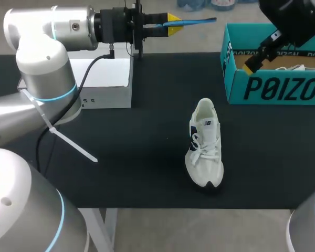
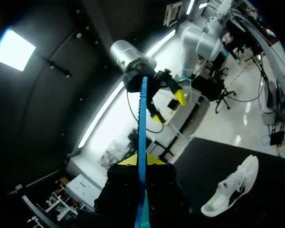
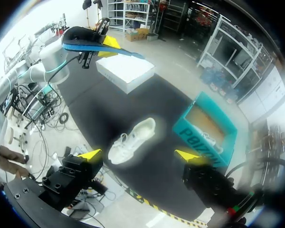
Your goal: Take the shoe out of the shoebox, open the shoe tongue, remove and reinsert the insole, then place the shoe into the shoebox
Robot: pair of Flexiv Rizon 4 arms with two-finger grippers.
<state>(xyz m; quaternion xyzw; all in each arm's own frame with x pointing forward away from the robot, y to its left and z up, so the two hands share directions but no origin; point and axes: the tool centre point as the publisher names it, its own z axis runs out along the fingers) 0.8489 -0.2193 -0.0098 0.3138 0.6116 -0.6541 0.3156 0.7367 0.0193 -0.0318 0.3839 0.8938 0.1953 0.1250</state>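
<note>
The left gripper is clenched on the blue insole, which sticks out from its fingertips as a thin strip. It is high above the table, on the far side of the shoe. The right gripper is released and empty, with its fingers wide apart. It hangs well above the shoe, toward the shoebox.

The shoe stands on its sole on the black mat, laces up, touching nothing. I judge that the step in hand is to put the insole back. To do it well, the right gripper should first hold the shoe steady with the tongue open. The insole should then enter at a low angle, because it is thin and may bend.

The shoebox stands beyond the shoe to the right and the white box beyond it to the left. Both are well apart from it, so there is room to approach. The front edge of the mat is near the shoe's closer end.
</note>
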